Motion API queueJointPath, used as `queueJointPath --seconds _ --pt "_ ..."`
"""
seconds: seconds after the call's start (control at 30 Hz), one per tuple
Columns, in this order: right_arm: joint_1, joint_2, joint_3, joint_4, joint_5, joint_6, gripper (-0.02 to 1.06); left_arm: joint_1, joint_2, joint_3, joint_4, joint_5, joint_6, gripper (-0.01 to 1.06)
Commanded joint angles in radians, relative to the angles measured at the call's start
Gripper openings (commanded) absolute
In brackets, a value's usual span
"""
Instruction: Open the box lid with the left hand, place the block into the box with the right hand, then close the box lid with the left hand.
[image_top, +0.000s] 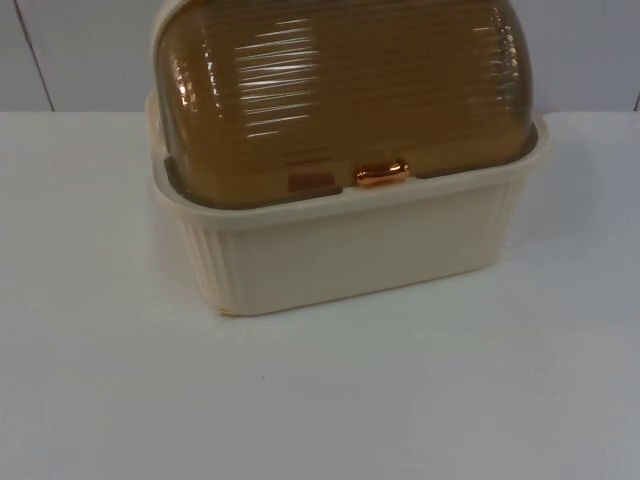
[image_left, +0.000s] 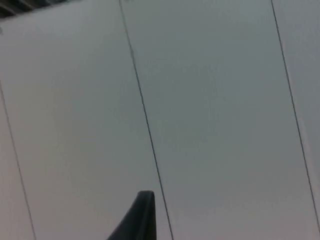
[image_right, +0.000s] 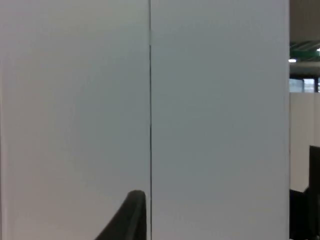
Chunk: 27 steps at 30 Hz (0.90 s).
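A: Where does the job stand?
B: At its end, I judge. The box (image_top: 345, 245) sits on the desk (image_top: 320, 400), its amber lid (image_top: 340, 95) down.
A: And the grippers?
B: Both wrist views face the partition wall (image_left: 215, 110); whether the fingers are open, I cannot tell.
A: Next?
B: Nothing is left to do.

A plain white worktop (image_top: 320, 400) runs back to a pale grey partition wall (image_top: 80, 50) at the far side. Thin dark seams (image_left: 145, 115) split the wall into tall panels, all evenly lit.
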<state>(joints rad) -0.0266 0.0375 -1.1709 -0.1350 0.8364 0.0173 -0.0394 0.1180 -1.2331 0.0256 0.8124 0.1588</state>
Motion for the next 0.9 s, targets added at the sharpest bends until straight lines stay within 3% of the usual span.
queueJointPath --seconds 0.0,0.23,0.33,0.63,0.87 --pt "0.004 -0.003 -0.02 0.017 0.011 -0.017 1.05 0.003 -0.005 -0.036 0.026 0.013 -0.014 1.05" --pt "0.034 -0.007 -0.012 0.043 0.042 -0.063 1.05 0.015 -0.033 -0.046 0.056 0.056 -0.012 1.05" --pt "0.086 -0.032 -0.004 0.041 0.106 -0.069 1.05 0.015 -0.082 -0.031 0.066 0.072 -0.014 1.05" --pt "0.104 -0.038 0.141 0.04 0.109 -0.069 1.05 0.017 -0.118 0.235 -0.042 0.098 -0.039 1.05" --pt "0.107 -0.038 0.238 0.033 0.131 -0.047 1.05 0.017 -0.118 0.359 -0.046 0.118 -0.073 1.05"
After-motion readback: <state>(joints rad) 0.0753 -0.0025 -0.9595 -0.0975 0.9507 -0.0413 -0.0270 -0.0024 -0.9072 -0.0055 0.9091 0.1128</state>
